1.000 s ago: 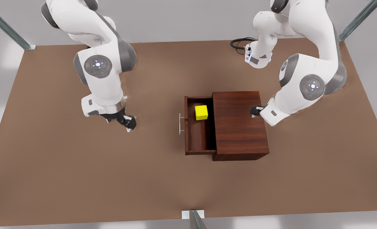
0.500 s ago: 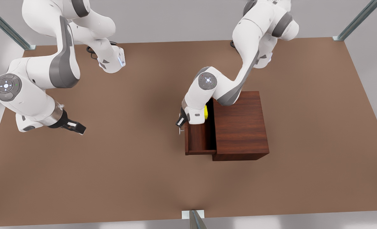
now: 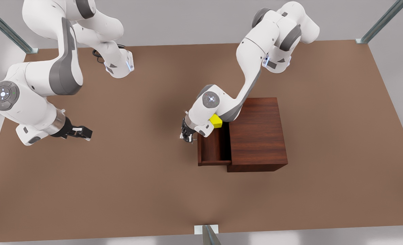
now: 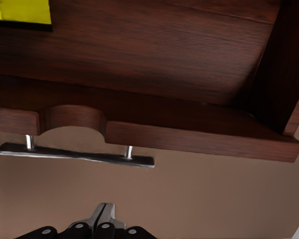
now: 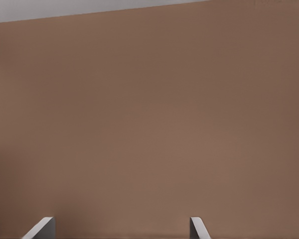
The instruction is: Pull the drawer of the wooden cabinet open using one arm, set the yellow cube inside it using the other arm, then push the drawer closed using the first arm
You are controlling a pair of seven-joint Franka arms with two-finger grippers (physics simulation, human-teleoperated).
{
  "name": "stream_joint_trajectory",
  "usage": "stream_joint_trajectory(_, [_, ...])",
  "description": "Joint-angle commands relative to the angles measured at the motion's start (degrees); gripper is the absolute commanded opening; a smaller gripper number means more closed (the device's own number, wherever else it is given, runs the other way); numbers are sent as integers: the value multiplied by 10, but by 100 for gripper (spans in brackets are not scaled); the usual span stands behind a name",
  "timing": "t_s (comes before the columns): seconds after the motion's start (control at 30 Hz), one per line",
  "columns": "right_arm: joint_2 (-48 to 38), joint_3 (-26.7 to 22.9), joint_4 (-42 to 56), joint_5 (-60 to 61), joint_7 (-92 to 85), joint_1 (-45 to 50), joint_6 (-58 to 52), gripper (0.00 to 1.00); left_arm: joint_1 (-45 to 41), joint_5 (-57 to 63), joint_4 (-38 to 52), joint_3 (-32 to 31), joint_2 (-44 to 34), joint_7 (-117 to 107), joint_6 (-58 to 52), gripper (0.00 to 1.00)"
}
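Observation:
The wooden cabinet (image 3: 257, 134) stands at mid-table with its drawer (image 3: 215, 149) pulled open toward the front view's left. Inside the drawer lies the yellow cube (image 3: 216, 120), partly covered by the left arm; the left wrist view catches its corner (image 4: 20, 11). My left gripper (image 3: 187, 134) hovers just outside the drawer's front panel (image 4: 189, 139), shut and holding nothing (image 4: 105, 214), a short gap away from the silver bar handle (image 4: 74, 155). My right gripper (image 3: 84, 132) waits far to the front view's left over bare table, open and holding nothing (image 5: 122, 229).
The brown table (image 3: 136, 190) stretches wide around the cabinet. Metal frame posts stand at the back corners (image 3: 380, 22) and at the front edge (image 3: 208, 234). The two arm bases sit at the back of the table.
The left arm swung from the cabinet's right side over the drawer to its front panel. The right arm drew back to the front view's left. The drawer stayed open.

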Motion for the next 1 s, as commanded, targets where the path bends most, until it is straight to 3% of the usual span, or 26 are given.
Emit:
stream_joint_trajectory(0.0, [-1, 0, 0, 4, -103, -1, -1, 100, 3, 1, 0, 2, -1, -17, -95, 21])
stream_joint_trajectory(0.97, [-1, 4, -2, 4, -104, -7, -2, 100, 120, 1, -1, 3, -31, 251, -294, 21])
